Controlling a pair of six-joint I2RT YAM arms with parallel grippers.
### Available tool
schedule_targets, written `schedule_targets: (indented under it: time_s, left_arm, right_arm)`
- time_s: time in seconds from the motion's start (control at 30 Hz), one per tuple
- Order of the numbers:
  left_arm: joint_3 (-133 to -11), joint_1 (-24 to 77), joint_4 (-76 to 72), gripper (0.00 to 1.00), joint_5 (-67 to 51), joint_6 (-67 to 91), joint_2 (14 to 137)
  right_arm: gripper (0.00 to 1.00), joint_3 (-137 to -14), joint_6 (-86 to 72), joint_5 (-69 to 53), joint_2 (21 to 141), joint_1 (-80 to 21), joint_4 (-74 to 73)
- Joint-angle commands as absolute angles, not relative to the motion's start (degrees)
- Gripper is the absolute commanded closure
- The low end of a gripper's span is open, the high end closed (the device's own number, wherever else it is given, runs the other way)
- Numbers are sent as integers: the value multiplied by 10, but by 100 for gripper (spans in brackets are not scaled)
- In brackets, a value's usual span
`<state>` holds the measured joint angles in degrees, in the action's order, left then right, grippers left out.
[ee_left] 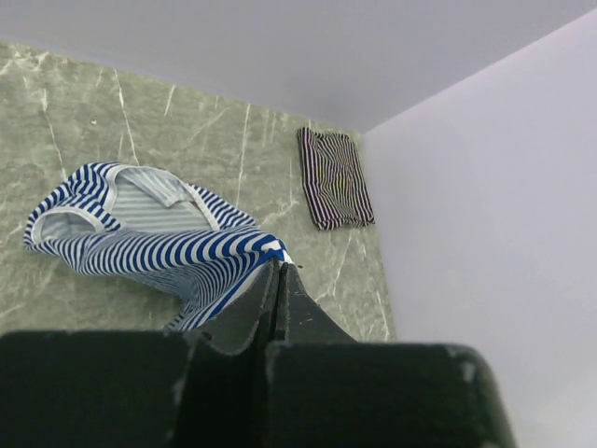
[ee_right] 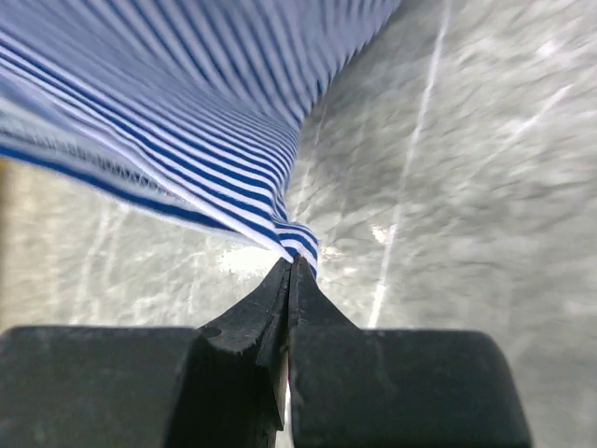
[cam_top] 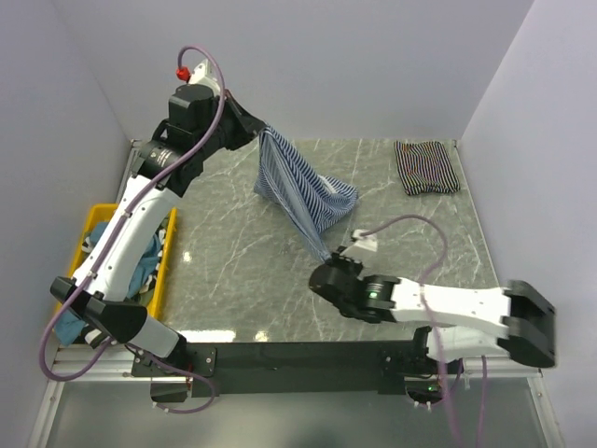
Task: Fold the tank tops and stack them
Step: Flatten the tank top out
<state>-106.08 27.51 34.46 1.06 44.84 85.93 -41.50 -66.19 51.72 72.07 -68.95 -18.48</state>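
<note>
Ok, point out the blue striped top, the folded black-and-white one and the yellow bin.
blue-and-white tank top (cam_top: 300, 191), top external view, middle of the stretched fabric.
black-and-white tank top (cam_top: 426, 167), top external view, centre of the folded bundle.
yellow bin (cam_top: 161, 271), top external view, its right wall.

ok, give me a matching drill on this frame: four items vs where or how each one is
Items:
1 blue-striped tank top
2 black-striped tank top
3 yellow bin
4 right pincer

States:
A folded, far right corner
B left side, clothes inside
C shut on a striped cloth edge
D partly lifted, stretched out

Pairs: 1-D, 2-A, 3-B, 4-C
</note>
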Motion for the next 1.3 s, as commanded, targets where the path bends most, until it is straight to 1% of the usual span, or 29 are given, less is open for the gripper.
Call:
schedule_targets:
  time_s: [0.0, 0.07, 0.1, 0.17, 0.2, 0.23, 0.27, 0.3, 0.33, 0.4, 0.43, 0.47, 0.53, 0.67, 0.77, 0.8, 0.83, 0.87, 0.9, 0.93, 0.97, 1.0, 1.03, 1.1, 1.13, 1.17, 1.23, 1.27]
  left_arm:
    - [-1063, 263, 296, 100, -9, 456, 819]
    - [-1067, 256, 296, 99, -7, 458, 808]
    - [-1070, 255, 297, 99, -4, 457, 803]
    - [-1077, 253, 300, 99, -2, 458, 789]
    - [-1078, 253, 298, 100, -2, 458, 782]
    - [-1077, 253, 296, 99, -2, 459, 774]
    - [-1075, 253, 294, 99, -2, 460, 759]
    - [-1070, 253, 290, 99, 12, 460, 750]
    - [-1068, 253, 282, 100, 23, 462, 731]
    - [-1063, 253, 273, 99, 32, 464, 711]
    - [-1056, 253, 259, 99, 39, 466, 701]
    - [-1050, 253, 249, 99, 43, 468, 681]
    - [-1041, 253, 237, 99, 47, 472, 661]
    - [-1035, 253, 222, 99, 58, 473, 652]
    - [-1016, 253, 208, 99, 69, 482, 652]
    - [-998, 253, 190, 99, 74, 484, 653]
    - [-986, 253, 180, 99, 80, 496, 656]
    - [-976, 253, 169, 100, 86, 501, 658]
    - [-961, 252, 157, 99, 97, 505, 663]
    - [-956, 250, 149, 100, 98, 512, 677]
    - [-953, 242, 143, 99, 97, 517, 685]
    - [-949, 236, 128, 99, 89, 521, 695]
    - [-947, 229, 116, 99, 79, 530, 715]
    - [-950, 202, 80, 100, 48, 541, 742]
    - [-954, 192, 66, 100, 34, 544, 771]
    - [-960, 172, 50, 99, 21, 550, 788]
    - [-994, 151, 16, 99, -18, 561, 844]
    - [-1012, 133, 10, 100, -37, 563, 865]
  right_arm:
    - [100, -412, -686, 590, 595, -693, -297]
    - [100, -443, -672, 618, 549, -688, -354]
    - [100, -457, -643, 630, 512, -683, -367]
    - [100, -502, -586, 654, 480, -657, -371]
    - [100, -518, -506, 656, 456, -643, -359]
    - [100, -531, -458, 646, 445, -630, -312]
    - [100, -553, -408, 632, 435, -592, -280]
    - [100, -566, -327, 616, 421, -572, -253]
    - [100, -580, -293, 575, 418, -548, -212]
    - [100, -627, -211, 535, 421, -500, -175]
    - [100, -648, -193, 521, 426, -491, -156]
    - [100, -695, -174, 508, 436, -486, -150]
    - [100, -741, -120, 493, 467, -483, -130]
    - [100, -861, -70, 445, 525, -483, -134]
    - [100, -897, -38, 430, 570, -476, -121]
    - [100, -903, -36, 392, 590, -464, -117]
    - [100, -908, -42, 362, 600, -448, -120]
    - [100, -924, -51, 335, 612, -408, -125]
    - [100, -934, -73, 299, 645, -389, -131]
    - [100, -946, -81, 236, 663, -369, -142]
    - [100, -967, -90, 207, 700, -331, -144]
    - [100, -977, -104, 183, 720, -313, -142]
    - [100, -988, -112, 131, 739, -295, -140]
    - [100, -1029, -135, 93, 799, -247, -134]
    - [100, -1046, -142, 55, 818, -234, -131]
    - [100, -1083, -158, 40, 859, -221, -129]
    - [100, -1128, -164, 19, 900, -193, -131]
    - [100, -1189, -165, 8, 941, -186, -138]
